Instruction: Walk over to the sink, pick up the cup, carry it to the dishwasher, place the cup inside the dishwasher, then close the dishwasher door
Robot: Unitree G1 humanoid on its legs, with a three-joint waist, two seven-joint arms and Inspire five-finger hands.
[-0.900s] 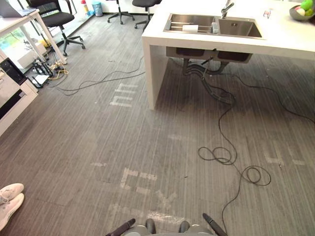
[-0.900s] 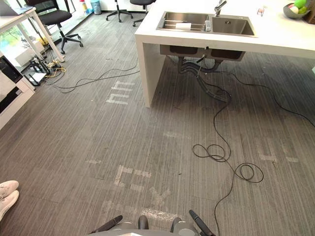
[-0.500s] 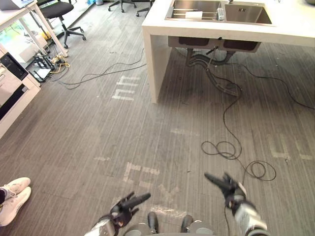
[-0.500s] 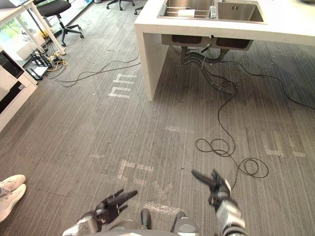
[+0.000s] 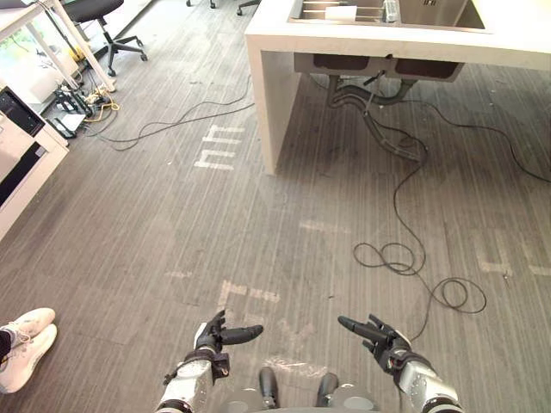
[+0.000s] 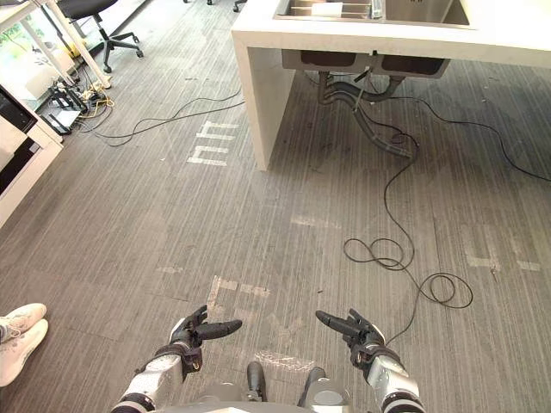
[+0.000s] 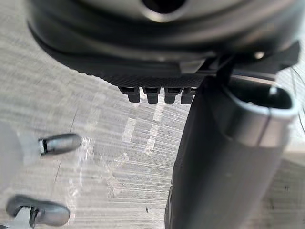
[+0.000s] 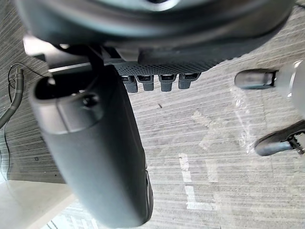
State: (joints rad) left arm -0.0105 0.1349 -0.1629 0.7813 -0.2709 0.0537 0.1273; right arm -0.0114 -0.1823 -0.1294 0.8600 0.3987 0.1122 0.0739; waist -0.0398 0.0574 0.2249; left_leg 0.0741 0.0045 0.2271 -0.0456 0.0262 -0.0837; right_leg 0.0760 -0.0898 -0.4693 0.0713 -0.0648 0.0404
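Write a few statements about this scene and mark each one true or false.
1. The left hand and the right hand are open and hold nothing. True.
2. The right hand rests on the counter. False: it hangs low over the floor, well short of the counter.
3. The sink is set into a white counter ahead of the robot. True.
4. A person's white shoes stand to the robot's right. False: the shoes are on the floor to its left.
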